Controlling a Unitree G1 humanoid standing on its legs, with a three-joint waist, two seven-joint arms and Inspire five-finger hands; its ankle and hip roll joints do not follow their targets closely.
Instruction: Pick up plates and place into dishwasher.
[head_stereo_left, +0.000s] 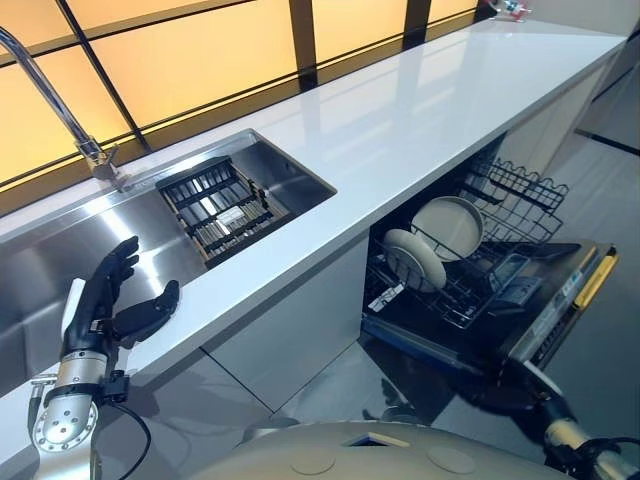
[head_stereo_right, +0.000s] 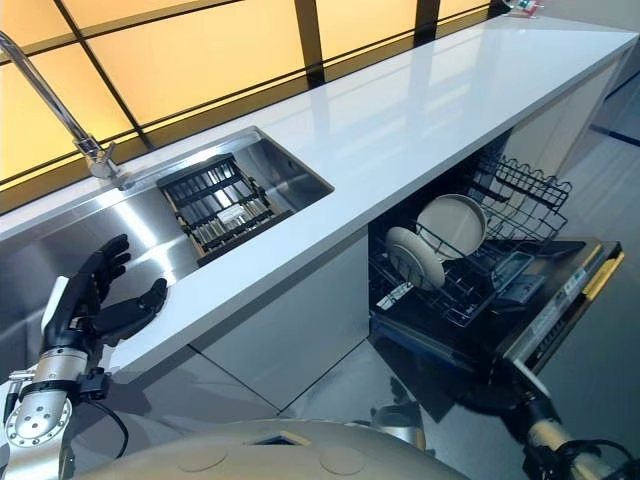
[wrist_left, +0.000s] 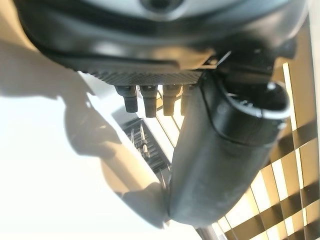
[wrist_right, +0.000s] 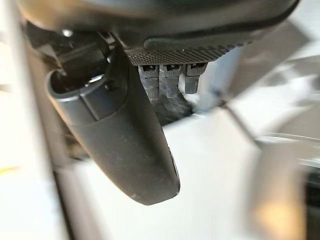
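Two pale round plates stand on edge in the pulled-out dishwasher rack (head_stereo_left: 520, 190), one in front (head_stereo_left: 413, 259) and one behind it (head_stereo_left: 450, 225). My left hand (head_stereo_left: 110, 300) is raised over the counter's front edge beside the sink, open with fingers spread and nothing in it; its thumb (wrist_left: 220, 160) sticks out over the white counter. My right hand (head_stereo_left: 510, 392) hangs low by the open dishwasher door (head_stereo_left: 560, 300), apart from the plates. In its wrist view the thumb (wrist_right: 135, 150) is straight and the hand holds nothing.
A long white counter (head_stereo_left: 420, 110) runs to the far right. The steel sink (head_stereo_left: 40, 260) holds a dark slatted drainer (head_stereo_left: 222, 208), with a tall faucet (head_stereo_left: 50, 90) behind it. The lowered dishwasher door juts out over the grey floor.
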